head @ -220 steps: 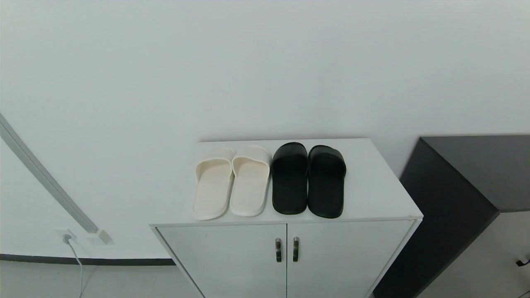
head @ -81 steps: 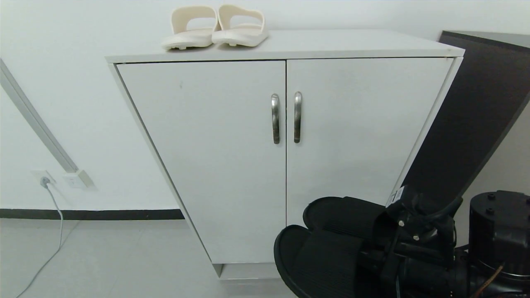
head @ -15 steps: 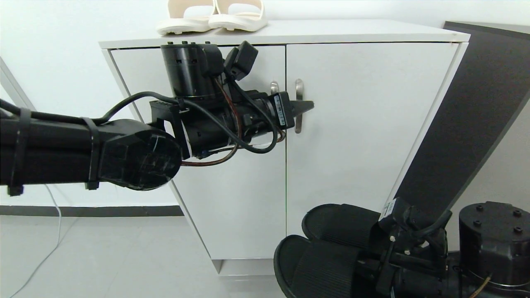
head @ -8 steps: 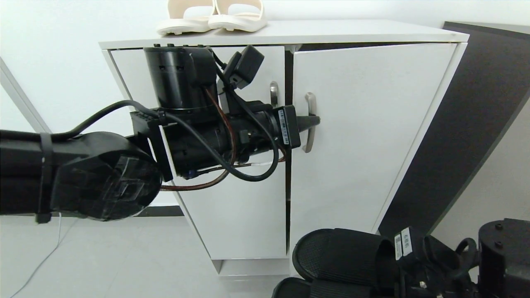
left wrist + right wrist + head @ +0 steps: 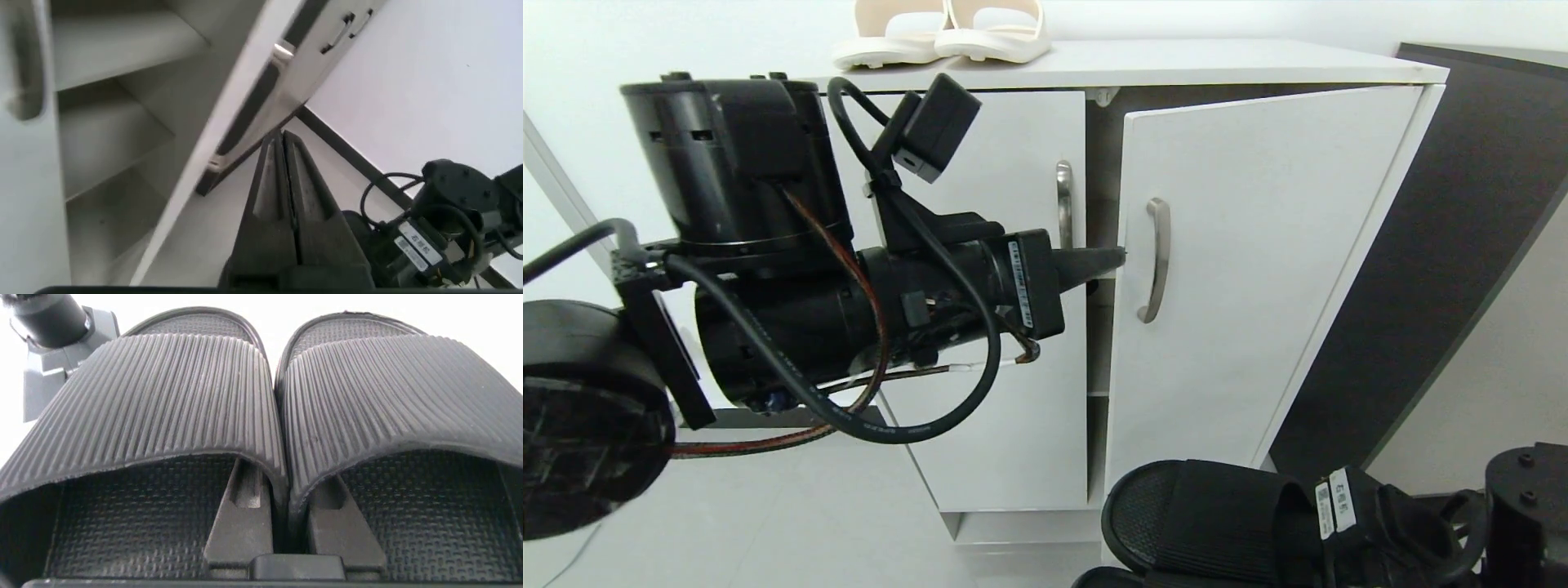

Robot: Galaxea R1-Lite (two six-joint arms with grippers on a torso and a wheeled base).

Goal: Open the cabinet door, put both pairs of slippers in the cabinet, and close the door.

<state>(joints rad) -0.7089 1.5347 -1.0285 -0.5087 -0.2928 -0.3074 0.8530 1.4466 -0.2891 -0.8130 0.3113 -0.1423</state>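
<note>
Cabinet door stage: the right door (image 5: 1258,245) of the white cabinet (image 5: 1217,64) stands ajar, while the left door (image 5: 1021,139) is shut. Left end effector (image 5: 1107,260), with fingers pressed together and empty, has its tip at the ajar door's free edge, beside the handle (image 5: 1154,260). Right end effector (image 5: 286,478) clamps the black slippers (image 5: 1209,514) together, low before the cabinet. Cream slippers (image 5: 943,33) lie on the cabinet top.

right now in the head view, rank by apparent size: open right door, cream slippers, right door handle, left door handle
1. open right door
2. cream slippers, cropped by the frame
3. right door handle, left door handle: unsure; the right looks longer, but its door sits nearer and the left hand hides the other's end
</note>
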